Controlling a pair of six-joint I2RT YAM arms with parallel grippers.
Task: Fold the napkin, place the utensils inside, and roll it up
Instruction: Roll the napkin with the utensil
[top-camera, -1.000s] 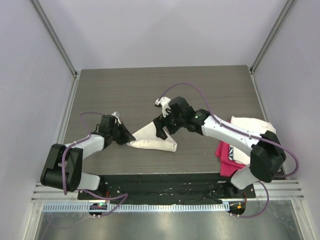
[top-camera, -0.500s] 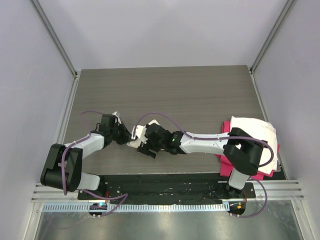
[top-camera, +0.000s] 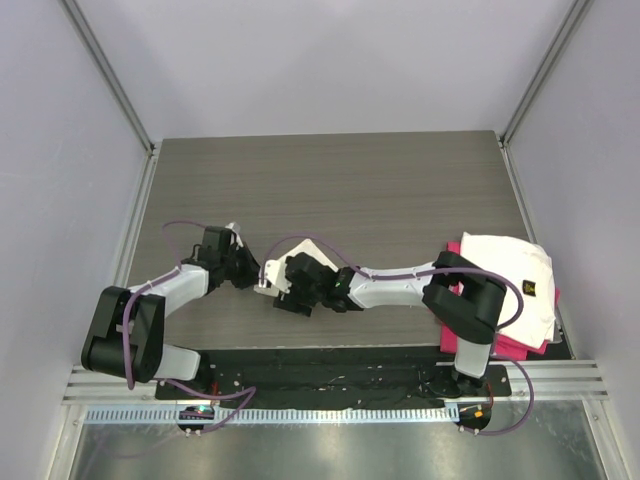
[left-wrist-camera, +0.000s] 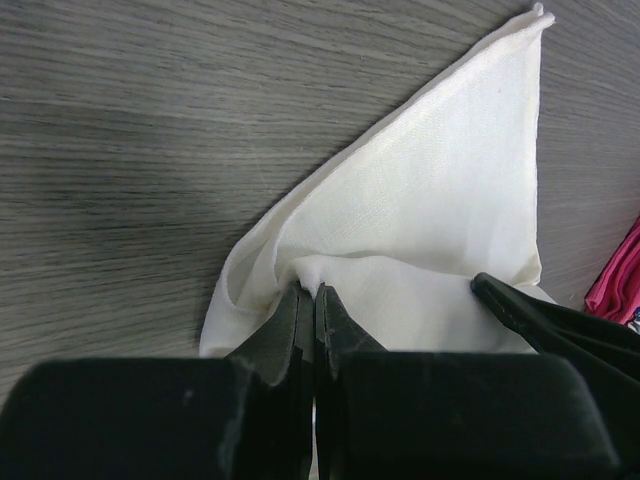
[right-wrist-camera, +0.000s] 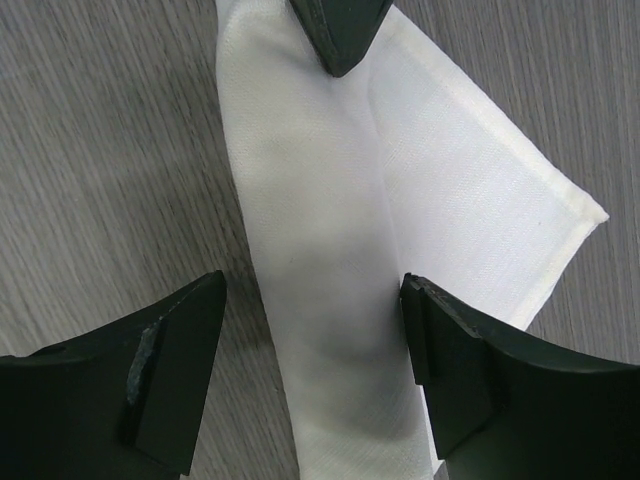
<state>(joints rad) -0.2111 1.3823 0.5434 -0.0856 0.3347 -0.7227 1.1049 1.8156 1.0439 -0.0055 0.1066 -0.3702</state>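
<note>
Near the front edge of the dark wood-grain table (top-camera: 330, 180), the napkin (left-wrist-camera: 430, 240) lies folded into a long, creased triangle. Over its middle hangs the right gripper (right-wrist-camera: 312, 290), jaws spread wide to either side of the cloth and grasping nothing. The left gripper (left-wrist-camera: 308, 292) has its jaws clenched on a bunched corner of the napkin. For a clean fold, I judge the left should release that pinch while the right closes on the cloth.
</note>
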